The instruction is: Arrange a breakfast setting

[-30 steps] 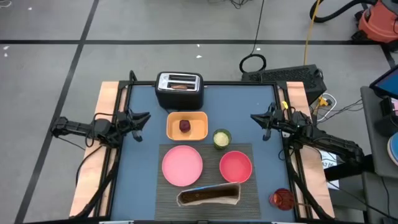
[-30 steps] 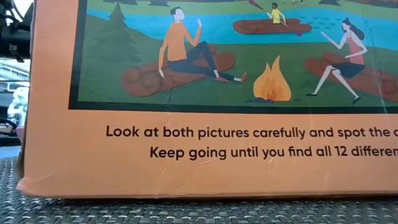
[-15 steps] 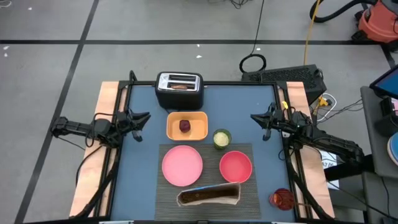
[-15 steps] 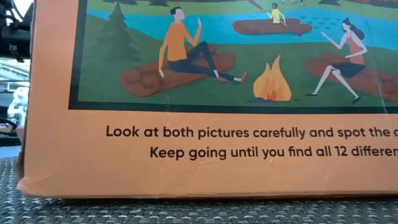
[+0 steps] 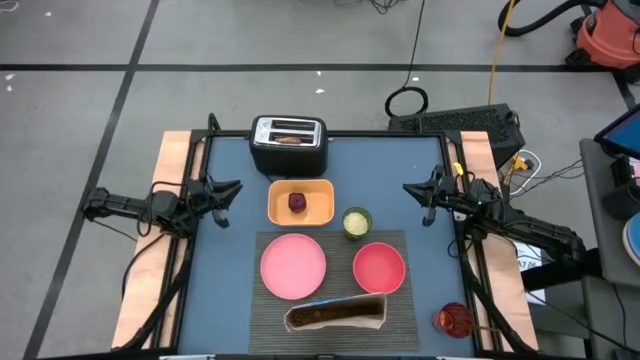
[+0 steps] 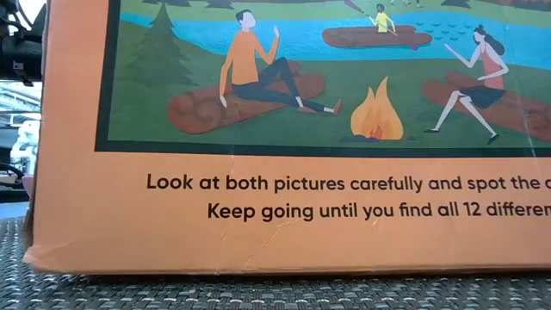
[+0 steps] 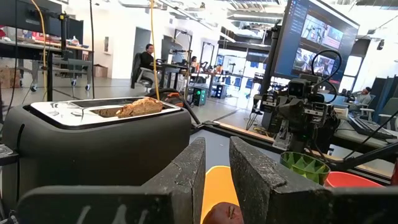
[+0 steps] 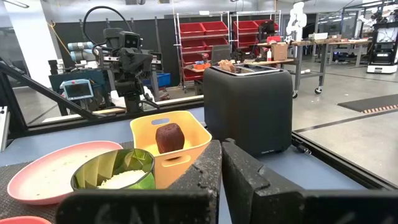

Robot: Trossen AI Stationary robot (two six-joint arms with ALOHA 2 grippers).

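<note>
At the counter's near edge the cereal box [image 5: 336, 315] lies on the ribbed placemat [image 5: 338, 243], with the pink plate [image 5: 293, 265] and pink bowl [image 5: 379, 267] just behind it. Next comes a green cup [image 5: 356, 222] and a yellow tray [image 5: 301, 202] holding the dark-red fruit [image 5: 297, 202]. The toast [image 5: 290, 139] sits in the black toaster [image 5: 288, 144] at the far edge. The left claw [image 5: 228, 190] and right claw [image 5: 412, 189] hover at the side edges, each narrowed to a slit.
</note>
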